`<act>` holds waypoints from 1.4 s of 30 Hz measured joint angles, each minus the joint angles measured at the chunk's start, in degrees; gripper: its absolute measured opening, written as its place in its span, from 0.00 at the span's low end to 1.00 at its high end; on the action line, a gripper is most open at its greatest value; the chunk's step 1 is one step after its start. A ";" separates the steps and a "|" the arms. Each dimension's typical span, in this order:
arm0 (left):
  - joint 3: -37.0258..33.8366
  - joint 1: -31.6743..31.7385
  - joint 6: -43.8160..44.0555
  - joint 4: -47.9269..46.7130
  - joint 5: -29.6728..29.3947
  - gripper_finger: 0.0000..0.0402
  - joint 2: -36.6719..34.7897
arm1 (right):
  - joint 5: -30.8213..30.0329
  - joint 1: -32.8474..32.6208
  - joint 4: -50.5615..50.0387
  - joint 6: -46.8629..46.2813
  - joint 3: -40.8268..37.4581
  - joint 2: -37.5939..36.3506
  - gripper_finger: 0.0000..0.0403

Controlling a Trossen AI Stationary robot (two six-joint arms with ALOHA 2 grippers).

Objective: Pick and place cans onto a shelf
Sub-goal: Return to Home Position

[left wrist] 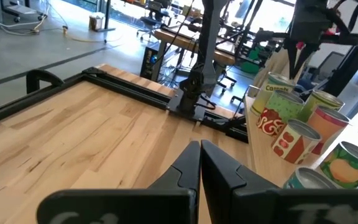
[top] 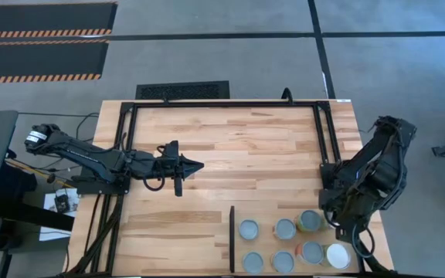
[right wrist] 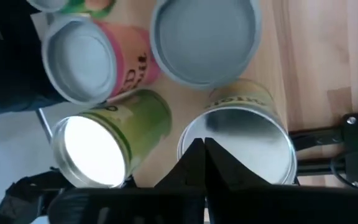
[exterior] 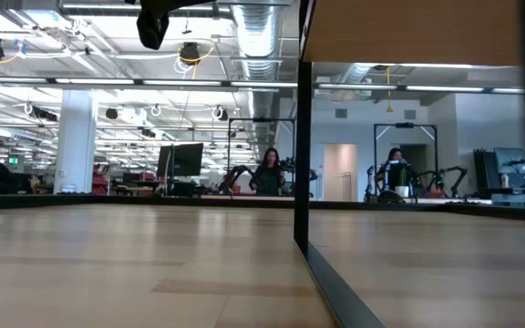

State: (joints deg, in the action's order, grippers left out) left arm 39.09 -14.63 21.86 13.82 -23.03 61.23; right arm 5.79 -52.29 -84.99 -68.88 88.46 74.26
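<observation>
Several cans with silver tops stand upright in two rows on the pale shelf (top: 300, 243), right of its thin black divider (top: 231, 239), at the table's near right. My right gripper (right wrist: 201, 148) is shut, points steeply down over a yellow-labelled can (right wrist: 238, 146), and has nothing between its fingers. Beside that can stand a green-labelled can (right wrist: 114, 146), a pink-labelled can (right wrist: 82, 59) and a wider can (right wrist: 204, 37). My left gripper (top: 191, 164) hangs shut and roughly level over the table's left middle, far from the cans (left wrist: 291, 124).
A black frame (top: 230, 104) runs along the table's far edge and down both sides. The bare plank tabletop (top: 238, 162) between the two arms is free room. In the low view the shelf's divider (exterior: 303, 137) stands upright mid-picture. People stand in the room far behind the table.
</observation>
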 joint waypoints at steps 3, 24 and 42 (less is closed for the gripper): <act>0.00 0.00 0.00 0.00 0.12 0.00 0.00 | 0.03 -0.02 0.00 0.46 1.24 0.00 0.03; -0.02 5.29 -3.16 3.81 17.41 0.00 -0.02 | -17.95 21.84 19.36 48.57 6.89 -5.24 0.01; -0.02 8.04 -3.78 3.96 16.34 0.00 -0.02 | -4.23 45.15 43.21 69.35 -9.83 -13.30 0.00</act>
State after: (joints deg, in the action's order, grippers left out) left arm 39.07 -6.59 18.09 17.79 -6.68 61.21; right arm 1.56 -7.14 -41.79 0.47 78.63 60.96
